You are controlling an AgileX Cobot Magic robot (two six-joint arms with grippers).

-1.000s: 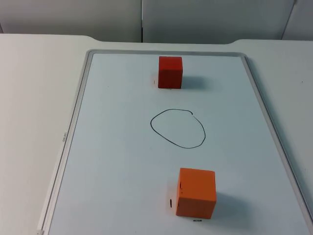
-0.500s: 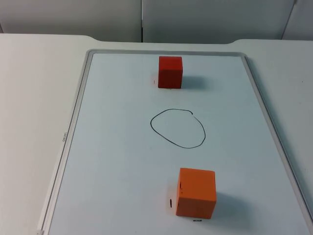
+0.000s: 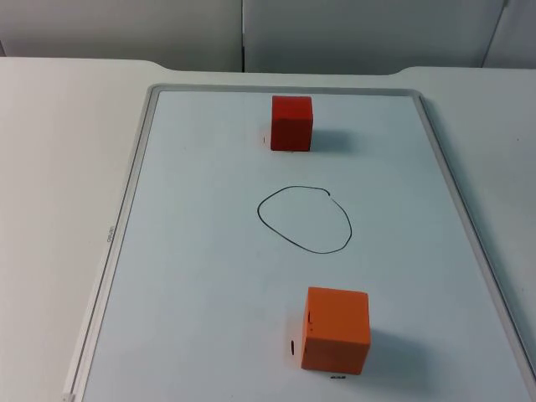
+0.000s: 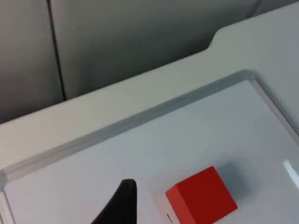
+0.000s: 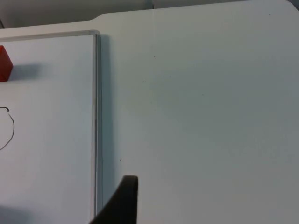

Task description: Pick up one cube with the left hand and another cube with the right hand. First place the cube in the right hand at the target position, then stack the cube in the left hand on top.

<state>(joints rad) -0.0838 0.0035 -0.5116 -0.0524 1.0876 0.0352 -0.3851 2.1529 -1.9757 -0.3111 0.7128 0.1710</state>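
Observation:
A red cube (image 3: 291, 122) sits at the far end of the whiteboard (image 3: 193, 276), and an orange cube (image 3: 336, 330) sits near its front edge. Between them is a hand-drawn black oval (image 3: 304, 219) with nothing inside it. My left gripper (image 4: 120, 205) is still short of the board's far part, apart from the red cube (image 4: 202, 196). My right gripper (image 5: 122, 200) hangs over the bare table next to the board's right frame (image 5: 97, 121). From there the red cube's edge (image 5: 4, 63) and a bit of the oval (image 5: 10, 130) are visible.
The whiteboard has a raised grey frame (image 3: 126, 209) all round and lies on the white table (image 3: 50, 167). The grey partition wall (image 3: 251, 33) closes off the far side. Bare table (image 5: 201, 102) stretches to the right of the board.

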